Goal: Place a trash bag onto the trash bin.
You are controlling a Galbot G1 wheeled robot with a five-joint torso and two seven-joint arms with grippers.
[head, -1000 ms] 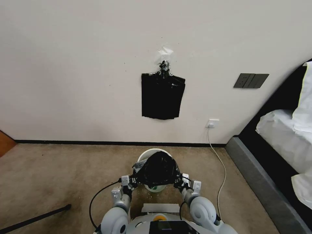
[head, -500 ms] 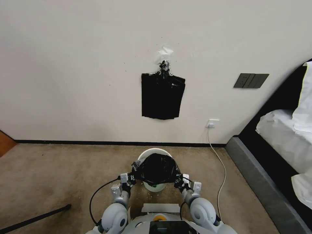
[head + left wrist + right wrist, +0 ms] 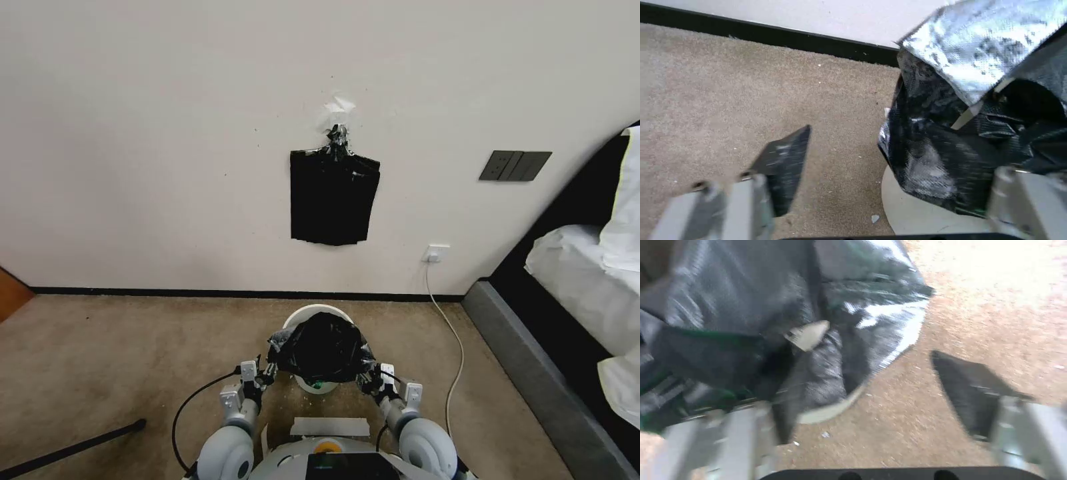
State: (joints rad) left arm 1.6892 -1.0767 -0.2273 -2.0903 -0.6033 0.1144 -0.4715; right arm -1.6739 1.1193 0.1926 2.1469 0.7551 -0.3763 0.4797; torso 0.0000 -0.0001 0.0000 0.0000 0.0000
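The trash bag (image 3: 321,348), black and crinkly, is draped over the cream-white trash bin (image 3: 313,311) on the carpet just ahead of me. It covers the bin's mouth, and only the far rim and a strip of the near wall show. My left gripper (image 3: 262,375) is open at the bag's left side. In the left wrist view, the left gripper (image 3: 907,150) has one finger over bare carpet and the other against the bag (image 3: 933,143) above the bin (image 3: 916,213). My right gripper (image 3: 369,381) is open at the right side; the right wrist view shows the right gripper (image 3: 849,380) with the bag (image 3: 773,306) over one finger.
A flat bundle of black bags (image 3: 333,197) hangs on the wall above the bin. A white cable (image 3: 455,347) runs from a socket (image 3: 437,253) across the carpet to the right. A bed with a grey base (image 3: 533,373) stands at the right. A black pole (image 3: 73,448) lies on the floor at the left.
Both arms have drawn back toward my body and spread slightly apart. The bag has sunk a little lower over the bin.
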